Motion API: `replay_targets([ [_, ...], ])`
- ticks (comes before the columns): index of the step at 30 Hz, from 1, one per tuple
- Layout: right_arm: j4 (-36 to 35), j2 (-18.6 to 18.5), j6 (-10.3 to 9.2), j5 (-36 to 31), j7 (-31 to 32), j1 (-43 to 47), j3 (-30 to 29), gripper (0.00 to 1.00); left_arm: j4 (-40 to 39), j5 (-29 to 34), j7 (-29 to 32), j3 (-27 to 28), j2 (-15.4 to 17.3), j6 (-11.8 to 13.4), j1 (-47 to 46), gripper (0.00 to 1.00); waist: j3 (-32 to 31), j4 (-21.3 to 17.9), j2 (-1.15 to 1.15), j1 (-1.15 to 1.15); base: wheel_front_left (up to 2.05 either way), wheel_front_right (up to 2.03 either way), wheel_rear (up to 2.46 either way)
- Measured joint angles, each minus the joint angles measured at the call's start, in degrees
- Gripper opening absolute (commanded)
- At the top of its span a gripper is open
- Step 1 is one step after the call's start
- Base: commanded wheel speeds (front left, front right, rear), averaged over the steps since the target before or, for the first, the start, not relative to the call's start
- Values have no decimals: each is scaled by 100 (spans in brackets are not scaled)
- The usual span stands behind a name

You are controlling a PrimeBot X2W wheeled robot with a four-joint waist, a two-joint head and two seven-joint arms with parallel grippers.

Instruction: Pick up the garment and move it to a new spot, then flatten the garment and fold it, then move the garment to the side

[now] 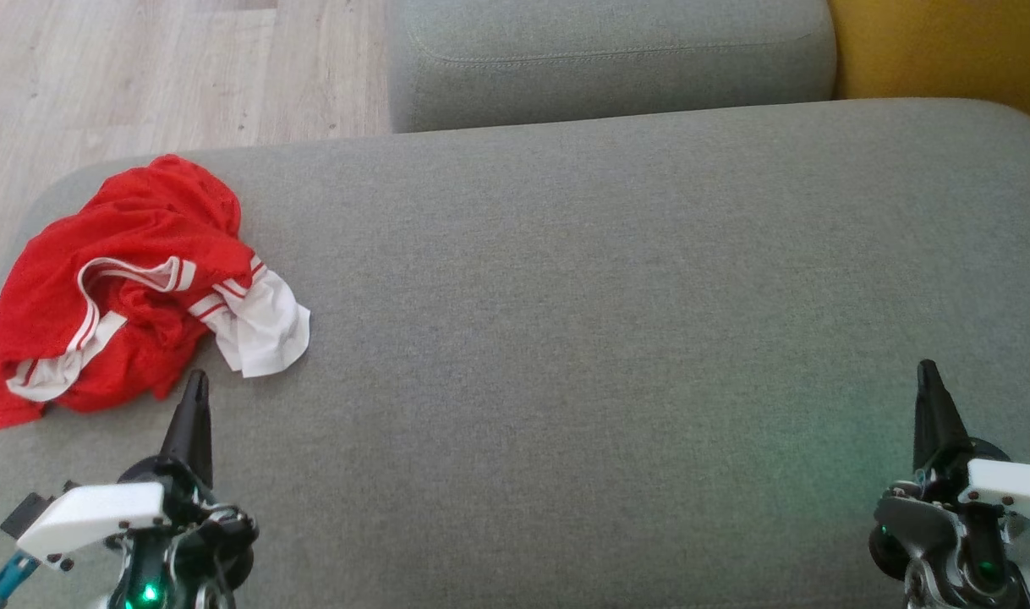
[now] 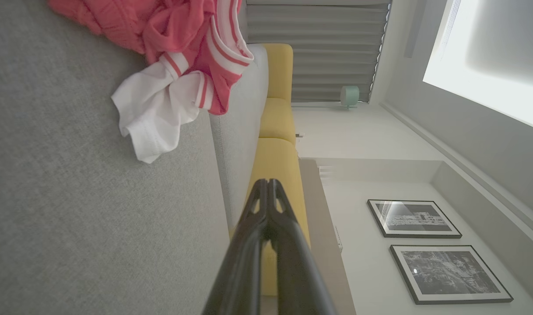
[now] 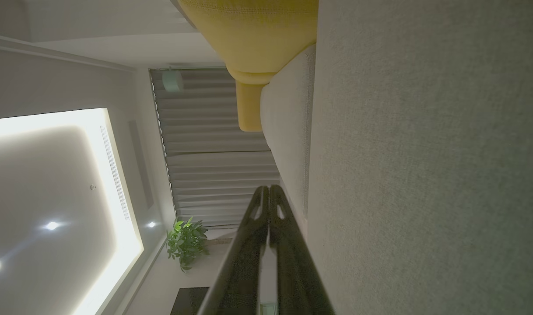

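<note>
Our left gripper [image 1: 196, 379] and right gripper [image 1: 928, 369] are clenched, empty. The garment [image 1: 134, 288] lies crumpled at left; we should open the left one and pinch a raised fold.

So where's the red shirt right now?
In the head view the red shirt lies crumpled at the left end of the grey sofa cushion, close to the wooden floor and just ahead of the shut left jaws.

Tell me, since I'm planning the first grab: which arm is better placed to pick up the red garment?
Left, probably. The left gripper, shut, sits just short of the crumpled red garment; the right gripper, also shut, is far across the grey cushion.
</note>
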Motion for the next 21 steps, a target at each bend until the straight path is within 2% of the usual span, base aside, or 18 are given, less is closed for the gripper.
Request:
replay_targets([
  [21, 0, 0, 0, 0, 0, 0, 0, 0, 0, 0, 0, 0, 0, 0, 0, 0, 0, 0, 0, 0, 0, 0, 0],
])
